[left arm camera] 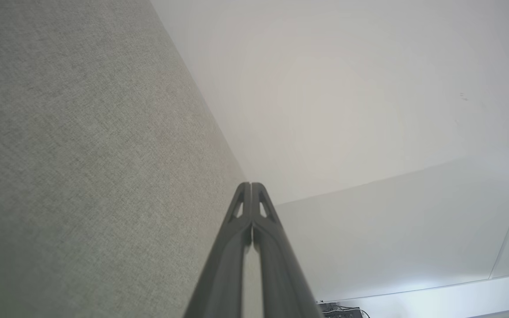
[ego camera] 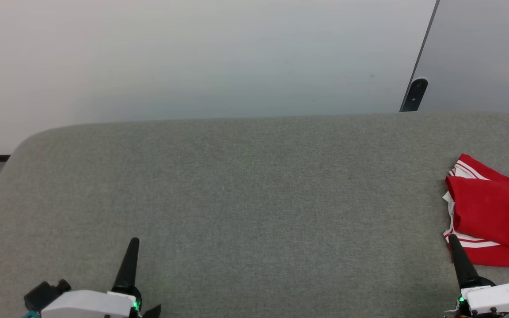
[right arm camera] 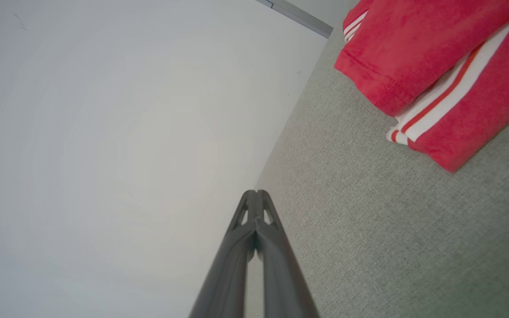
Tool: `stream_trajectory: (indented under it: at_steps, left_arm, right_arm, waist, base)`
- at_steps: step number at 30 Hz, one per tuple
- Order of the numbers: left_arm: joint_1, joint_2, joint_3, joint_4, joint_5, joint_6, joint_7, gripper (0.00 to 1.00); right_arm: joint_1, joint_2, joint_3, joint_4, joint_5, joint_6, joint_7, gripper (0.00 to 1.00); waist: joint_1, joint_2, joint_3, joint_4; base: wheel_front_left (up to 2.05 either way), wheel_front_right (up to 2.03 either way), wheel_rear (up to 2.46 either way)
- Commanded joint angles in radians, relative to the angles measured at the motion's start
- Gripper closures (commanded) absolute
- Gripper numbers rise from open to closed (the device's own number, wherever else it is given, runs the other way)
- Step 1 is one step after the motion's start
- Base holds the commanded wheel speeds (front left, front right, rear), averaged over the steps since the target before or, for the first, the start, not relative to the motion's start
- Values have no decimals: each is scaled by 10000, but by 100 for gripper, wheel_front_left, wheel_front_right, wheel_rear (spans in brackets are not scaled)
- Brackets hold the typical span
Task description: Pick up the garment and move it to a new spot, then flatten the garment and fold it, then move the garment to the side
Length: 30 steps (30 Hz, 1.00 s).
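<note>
1. Grey woven-fabric surface (ego camera: pixel 254 198) spans the head view, with a pale wall (ego camera: pixel 192 57) behind it. One dark fitting (ego camera: pixel 415 95) sits at the foot of a wall seam.
2. One garment (ego camera: pixel 493 212), red with white-and-red striped bands, lies folded in layers at the surface's far right, partly cut off by the picture edge.
3. Two grippers counted. The left gripper (ego camera: pixel 133 242), at lower left, has its fingers pressed together on nothing, well apart from the garment.
4. The right gripper (ego camera: pixel 452 238) is likewise clenched and empty. Its tip is near the garment's corner, and the right wrist view shows it clear of the cloth.
</note>
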<state>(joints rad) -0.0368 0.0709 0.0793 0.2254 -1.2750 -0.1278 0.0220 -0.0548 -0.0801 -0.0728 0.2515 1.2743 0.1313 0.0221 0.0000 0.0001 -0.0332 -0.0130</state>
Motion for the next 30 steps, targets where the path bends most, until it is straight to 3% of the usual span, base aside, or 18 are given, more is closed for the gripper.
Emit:
stream_trajectory:
  at_steps: [1, 30]
  left_arm:
    - [-233, 10, 52, -51, -184, -34, 30, 100]
    - [-605, -148, 273, 129, -2360, -45, 656, 100]
  right_arm:
    - [-245, 23, -50, -97, 208, -6, 58, 100]
    - [-484, 222, -316, -90, 2386, -9, 666, 100]
  waist:
    - [0, -1, 8, 3]
    - [0, -1, 233, 84]
  base:
    - [0, 0, 0]
    - [0, 0, 0]
